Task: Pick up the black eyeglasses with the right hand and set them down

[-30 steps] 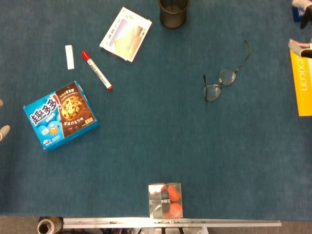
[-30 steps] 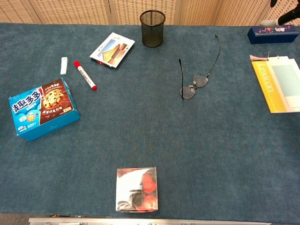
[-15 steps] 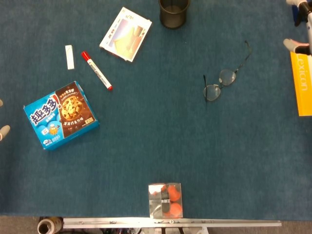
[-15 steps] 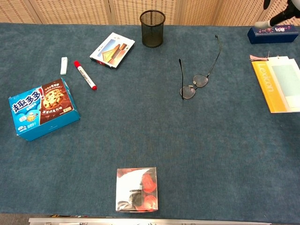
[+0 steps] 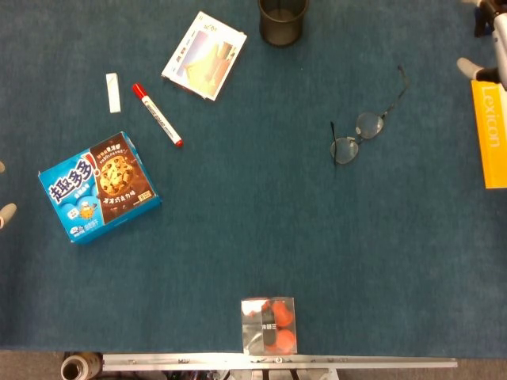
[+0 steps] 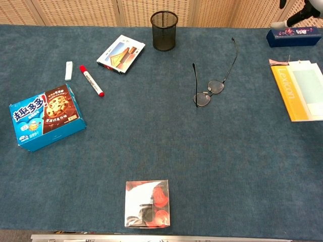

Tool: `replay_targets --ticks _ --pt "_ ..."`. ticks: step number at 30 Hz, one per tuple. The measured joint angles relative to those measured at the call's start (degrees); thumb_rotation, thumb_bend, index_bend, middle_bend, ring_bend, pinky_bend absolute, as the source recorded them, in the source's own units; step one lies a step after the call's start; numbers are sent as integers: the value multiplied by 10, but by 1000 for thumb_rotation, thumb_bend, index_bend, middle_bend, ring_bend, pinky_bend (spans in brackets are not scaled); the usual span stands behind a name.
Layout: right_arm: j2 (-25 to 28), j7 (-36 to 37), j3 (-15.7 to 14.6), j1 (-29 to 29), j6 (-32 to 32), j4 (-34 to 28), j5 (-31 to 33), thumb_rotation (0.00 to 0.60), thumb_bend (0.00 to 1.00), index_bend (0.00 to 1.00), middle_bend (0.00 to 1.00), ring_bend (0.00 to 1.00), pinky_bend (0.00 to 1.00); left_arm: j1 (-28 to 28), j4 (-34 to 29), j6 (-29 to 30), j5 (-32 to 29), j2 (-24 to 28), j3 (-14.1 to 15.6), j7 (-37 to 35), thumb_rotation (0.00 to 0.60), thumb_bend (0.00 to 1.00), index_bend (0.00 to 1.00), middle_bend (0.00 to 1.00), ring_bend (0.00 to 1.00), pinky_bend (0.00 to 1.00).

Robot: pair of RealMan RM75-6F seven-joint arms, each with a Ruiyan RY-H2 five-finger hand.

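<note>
Lying untouched: black eyeglasses (image 5: pixel 360 133) | mesh cup (image 5: pixel 283 20) nearby | right hand (image 5: pixel 485 47) grip unclear

Both robot hands and several objects are cut off by the picture edges.

The right hand (image 5: pixel 485 47) shows only pale fingertips, black fingers and part of its white shell at the top right corner of the head view, and again at the chest view's top right corner; its grasp cannot be judged. The left hand (image 5: pixel 5 207) is a sliver of fingertips at the left edge. The yellow book (image 5: pixel 491 134) runs off the right edge. The mesh pen cup (image 5: pixel 283 19) loses its rim at the top. Fine print on the cookie box (image 5: pixel 98 187) is too small to read.
</note>
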Motion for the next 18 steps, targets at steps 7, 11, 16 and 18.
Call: replay_targets --ticks 7,11,16,18 --pt "-7 70 -23 11 16 52 -67 600 84 282 579 341 251 0 0 0 0 0 0 0 600 60 430 307 262 439" --pt "-15 101 -34 18 22 89 -91 600 84 282 579 338 251 0 0 0 0 0 0 0 600 60 430 307 262 438" --pt "-27 121 -42 27 17 129 -100 600 84 282 579 337 251 0 0 0 0 0 0 0 600 60 430 307 263 439" --pt "-31 127 -45 31 14 141 -102 600 84 282 579 337 251 0 0 0 0 0 0 0 600 60 430 307 262 439"
